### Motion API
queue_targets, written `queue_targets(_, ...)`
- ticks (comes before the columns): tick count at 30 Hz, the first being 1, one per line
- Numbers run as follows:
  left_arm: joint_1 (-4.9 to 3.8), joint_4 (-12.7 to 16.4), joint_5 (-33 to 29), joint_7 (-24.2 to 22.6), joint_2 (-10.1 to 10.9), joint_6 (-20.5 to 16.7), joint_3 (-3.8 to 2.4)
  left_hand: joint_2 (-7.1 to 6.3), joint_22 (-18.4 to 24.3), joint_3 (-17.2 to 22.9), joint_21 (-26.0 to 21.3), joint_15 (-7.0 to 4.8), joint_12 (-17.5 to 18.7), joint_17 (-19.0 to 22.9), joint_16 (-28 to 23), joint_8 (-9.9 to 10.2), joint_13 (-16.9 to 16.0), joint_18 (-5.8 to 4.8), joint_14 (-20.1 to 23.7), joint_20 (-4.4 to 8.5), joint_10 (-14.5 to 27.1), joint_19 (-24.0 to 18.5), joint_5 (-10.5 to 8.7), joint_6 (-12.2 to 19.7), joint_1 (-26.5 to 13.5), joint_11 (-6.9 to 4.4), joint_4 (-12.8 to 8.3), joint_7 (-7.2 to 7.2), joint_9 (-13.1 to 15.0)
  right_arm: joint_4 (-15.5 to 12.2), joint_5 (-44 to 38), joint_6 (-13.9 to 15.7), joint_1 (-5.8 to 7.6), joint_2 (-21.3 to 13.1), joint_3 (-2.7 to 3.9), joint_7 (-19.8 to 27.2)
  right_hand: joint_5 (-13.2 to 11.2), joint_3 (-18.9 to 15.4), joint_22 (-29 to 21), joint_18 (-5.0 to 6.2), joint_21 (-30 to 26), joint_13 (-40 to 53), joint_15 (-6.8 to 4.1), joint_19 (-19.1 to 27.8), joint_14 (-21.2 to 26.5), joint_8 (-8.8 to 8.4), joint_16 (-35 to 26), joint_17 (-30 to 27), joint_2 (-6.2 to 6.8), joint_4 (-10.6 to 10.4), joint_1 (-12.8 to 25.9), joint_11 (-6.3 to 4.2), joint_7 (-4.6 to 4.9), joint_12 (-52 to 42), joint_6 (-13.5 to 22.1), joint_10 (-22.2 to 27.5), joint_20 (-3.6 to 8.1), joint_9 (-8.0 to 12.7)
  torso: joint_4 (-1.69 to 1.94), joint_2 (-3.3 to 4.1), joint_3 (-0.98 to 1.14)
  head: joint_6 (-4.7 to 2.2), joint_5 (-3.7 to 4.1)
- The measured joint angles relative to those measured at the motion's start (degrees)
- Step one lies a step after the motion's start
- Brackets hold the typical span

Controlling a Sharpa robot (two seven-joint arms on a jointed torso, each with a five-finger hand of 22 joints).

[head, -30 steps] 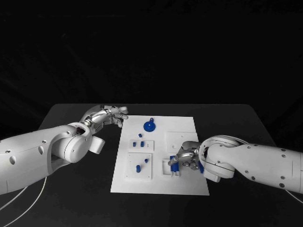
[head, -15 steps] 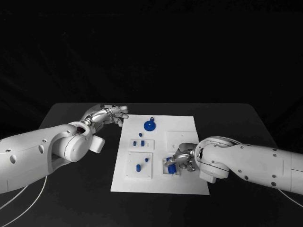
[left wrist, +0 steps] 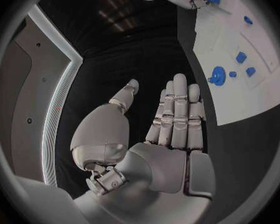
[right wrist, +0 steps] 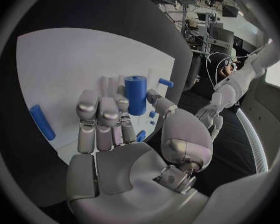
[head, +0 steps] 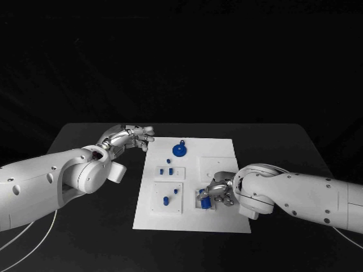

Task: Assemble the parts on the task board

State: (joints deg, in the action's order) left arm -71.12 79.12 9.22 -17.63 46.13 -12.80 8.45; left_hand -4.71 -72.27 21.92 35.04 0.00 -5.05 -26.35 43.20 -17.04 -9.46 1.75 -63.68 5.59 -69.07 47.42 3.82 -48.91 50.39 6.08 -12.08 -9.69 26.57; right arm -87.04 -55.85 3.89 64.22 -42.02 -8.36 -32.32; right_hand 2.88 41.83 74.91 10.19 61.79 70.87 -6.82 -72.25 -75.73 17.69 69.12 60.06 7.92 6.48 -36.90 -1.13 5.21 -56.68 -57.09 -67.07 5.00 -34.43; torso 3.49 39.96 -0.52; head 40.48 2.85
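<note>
Blue cylinder (right wrist: pixel 135 94) on its side in right hand (right wrist: pixel 115 129)

A matt black table (head: pixel 83 139) carries the task board (head: pixel 218 153), a smooth, matt white plate that looks like plastic. The small parts (head: pixel 179 151) on it are smooth blue plastic. Both arms (head: pixel 34 190) have glossy white shells. The left hand (left wrist: pixel 171 119) and right hand (right wrist: pixel 109 129) look like brushed silver metal.
</note>
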Motion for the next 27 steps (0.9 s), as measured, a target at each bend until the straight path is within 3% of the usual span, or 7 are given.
queue_targets(5,0.0,0.0,0.0,0.0,0.1,0.0,0.0,0.0,0.0,0.0,0.0,0.0,0.0,0.0,0.0,0.0,0.0,0.0,0.0,0.0,0.0,0.0,0.0,0.0,0.0,0.0,0.0,0.0,0.0,0.1,0.0,0.2,-0.05,0.1,0.01,0.0,0.0,-0.5,0.0,0.0,0.0,0.0,-0.14,0.0,0.1,-0.25,0.0,0.0,0.66,0.0,0.7,0.0,-0.01,0.0,0.0,0.0,0.0,0.0,0.0,0.01,0.0,0.04,-0.13)
queue_targets(8,0.0,0.0,0.0,0.0,0.1,0.0,0.0,0.0,0.0,0.0,0.0,0.0,0.0,0.0,0.0,0.0,0.0,0.0,0.0,0.0,0.0,0.0,0.0,0.0,0.0,-0.01,0.0,0.0,0.0,0.1,0.0,0.2,-0.05,0.1,0.01,0.0,0.0,-4.2,0.0,0.0,0.0,0.1,-0.22,0.2,0.2,-0.52,0.0,0.0,1.0,0.1,3.8,0.0,-0.06,0.0,-0.1,0.0,-0.14,0.0,0.0,0.02,-0.01,0.05,-0.2)
queue_targets(10,0.0,0.0,0.0,0.0,0.1,0.0,0.0,0.0,0.0,-0.2,0.0,0.0,0.0,-0.1,0.0,0.0,0.0,0.0,0.0,0.0,0.0,0.0,0.0,0.0,0.0,-0.01,-0.2,0.0,0.0,0.2,0.0,0.2,-0.06,0.1,0.01,0.0,0.0,-8.2,0.0,0.01,0.0,0.3,-0.32,0.5,0.3,-0.57,0.0,0.0,-0.06,2.1,5.6,0.0,0.11,0.0,0.1,0.0,0.04,0.0,-0.01,0.02,-0.01,0.05,-0.24)
queue_targets(12,0.0,0.0,0.0,0.0,0.1,0.0,0.0,0.0,-0.1,-0.2,0.0,0.0,0.0,-0.1,0.0,0.0,0.0,0.0,0.0,-0.01,0.0,0.0,0.0,0.0,0.0,-0.01,-0.2,0.0,-0.1,0.1,0.0,0.2,-0.06,0.1,0.01,0.0,0.0,-14.7,0.0,-0.01,0.0,0.5,-0.64,1.3,0.8,-0.6,0.0,0.1,-2.95,7.6,8.3,-0.25,-0.08,0.4,0.6,0.6,0.54,-0.3,-0.01,0.02,-0.02,0.09,-0.29)
queue_targets(14,0.0,0.0,0.0,0.0,0.2,0.0,0.0,0.0,-0.1,-0.2,0.0,0.0,0.0,-0.1,0.0,0.0,0.0,0.0,0.0,-0.01,0.0,0.0,0.0,0.0,0.0,-0.01,-0.2,0.0,-0.1,0.1,0.0,0.2,-0.06,0.1,0.0,0.0,0.0,-17.6,0.0,-0.02,0.0,0.6,-0.73,1.3,0.9,-0.89,0.0,0.1,-3.66,10.0,8.9,-0.24,-0.16,0.4,0.7,0.7,0.54,-0.5,-0.01,0.02,-0.02,0.15,-0.33)
queue_targets(24,0.0,0.0,0.0,0.0,0.2,0.0,0.0,0.0,-0.1,-0.2,0.0,0.0,0.0,-0.1,-0.2,0.0,0.0,0.0,0.0,0.14,-0.1,0.1,0.0,0.0,0.0,-0.09,-0.2,0.0,0.0,-0.2,-0.1,0.2,-0.11,-0.3,-0.01,0.4,0.0,-19.8,0.0,-0.03,0.0,0.6,-0.71,1.6,0.9,-1.62,0.0,0.1,-4.03,10.3,7.4,-0.24,-0.16,0.6,0.7,0.7,0.72,-0.3,-0.01,0.02,-0.02,0.31,-0.48)
queue_targets(27,0.0,0.0,0.0,0.0,0.3,0.0,0.0,0.0,-0.1,-0.2,0.0,0.0,0.0,-0.1,-0.2,0.0,0.0,0.0,0.0,0.14,-0.1,0.1,0.0,0.0,0.0,-0.09,-0.2,0.0,0.0,-0.6,-0.2,0.1,-0.2,-0.7,-0.04,1.2,0.0,-19.8,0.0,-0.06,0.0,0.7,-0.64,1.7,1.0,-2.05,0.0,0.1,-3.65,10.2,3.6,-0.23,-0.16,0.6,0.7,0.7,1.08,0.0,-0.01,0.02,-0.02,0.32,-0.48)
